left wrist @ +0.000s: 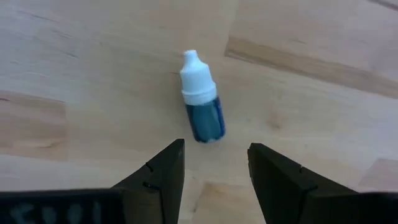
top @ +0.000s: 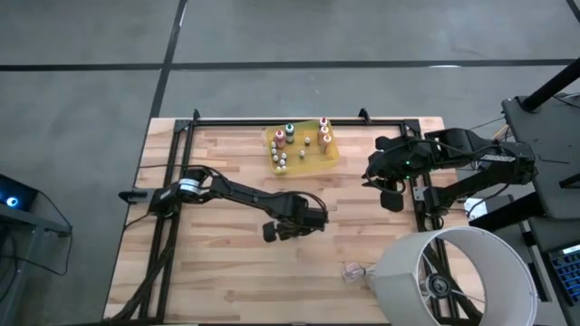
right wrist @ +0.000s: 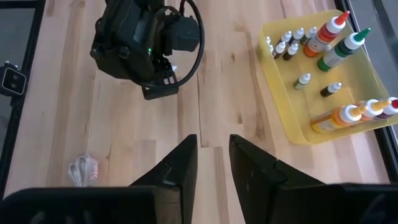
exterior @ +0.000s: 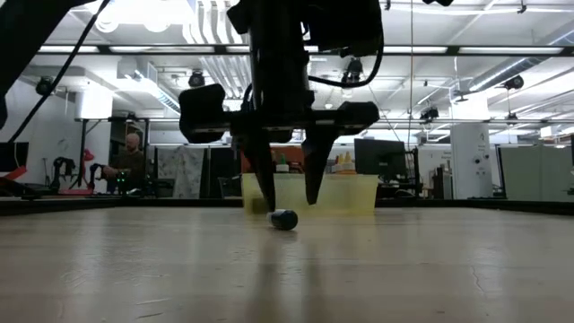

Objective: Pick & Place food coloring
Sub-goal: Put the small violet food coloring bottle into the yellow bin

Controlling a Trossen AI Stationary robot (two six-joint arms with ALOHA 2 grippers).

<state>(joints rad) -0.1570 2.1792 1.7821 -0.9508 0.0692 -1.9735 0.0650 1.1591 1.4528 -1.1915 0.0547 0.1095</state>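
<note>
I have the left gripper (left wrist: pixel 211 171) released, fingers parted just above a small blue bottle (left wrist: pixel 201 98) with a white cap, lying on its side on the wooden table (top: pixel 208 272) near frame centre. The yellow tray (top: pixel 337 152) of food coloring bottles (right wrist: pixel 339 53) sits top centre. The right gripper (right wrist: pixel 213 160) waits at right, fingers narrowly apart, grasping nothing.

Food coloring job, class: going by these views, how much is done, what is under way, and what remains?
Done: many bottles stand in the yellow tray. Under way: the left gripper hangs open over a blue bottle lying on the table, not gripping it. Left: grasping and placing it. The right gripper waits near the table's right edge.
</note>
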